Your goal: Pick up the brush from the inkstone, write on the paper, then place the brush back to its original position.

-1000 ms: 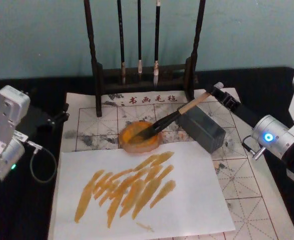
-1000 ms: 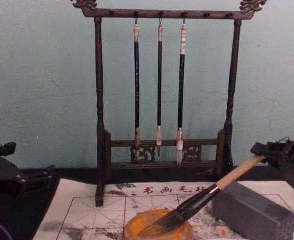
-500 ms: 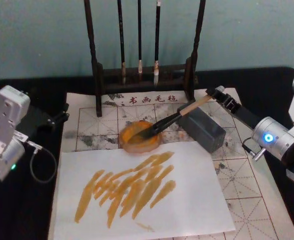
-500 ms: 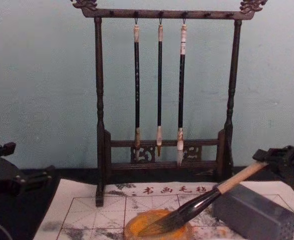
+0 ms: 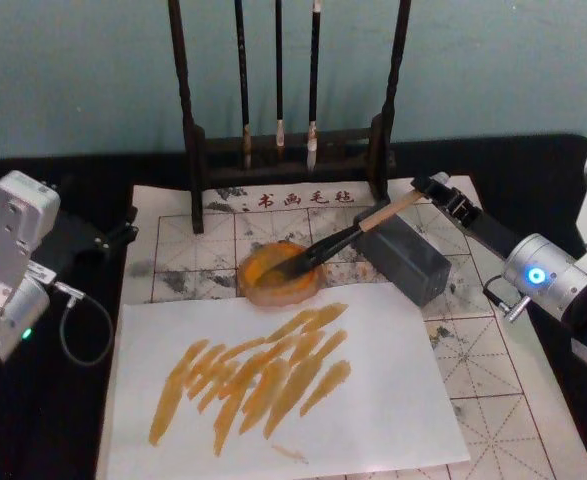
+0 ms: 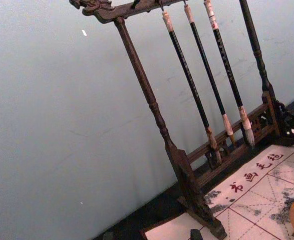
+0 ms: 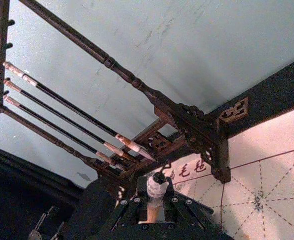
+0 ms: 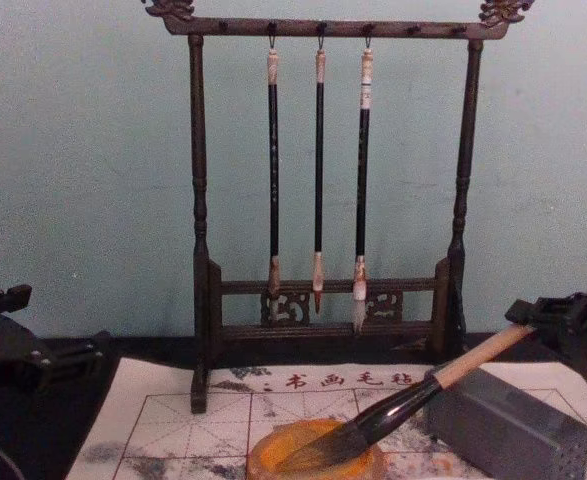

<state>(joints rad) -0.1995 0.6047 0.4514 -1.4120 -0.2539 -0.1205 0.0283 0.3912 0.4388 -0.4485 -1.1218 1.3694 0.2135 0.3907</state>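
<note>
The brush (image 5: 373, 220) lies slanted, its dark bristles in the orange inkstone (image 5: 278, 272) and its wooden handle (image 8: 473, 358) across the top edge of a grey block (image 5: 405, 257). My right gripper (image 5: 429, 187) is at the handle's upper end, shut on it. In the right wrist view the white-wrapped end (image 7: 157, 186) sits between the fingers. The paper (image 5: 488, 370) with its red grid covers the table under everything. My left gripper (image 5: 118, 235) is parked open at the left, off the paper.
A plain white sheet (image 5: 383, 410) with several orange strokes lies on the gridded paper in front of the inkstone. A dark wooden stand (image 8: 199, 230) with three thin hanging brushes (image 8: 318, 170) rises behind it. Black cloth (image 5: 43, 420) borders the paper.
My right gripper has sunk slightly with the brush's upper end. The handle has come down toward the grey block while the bristles stay in the inkstone. The left arm has not moved.
</note>
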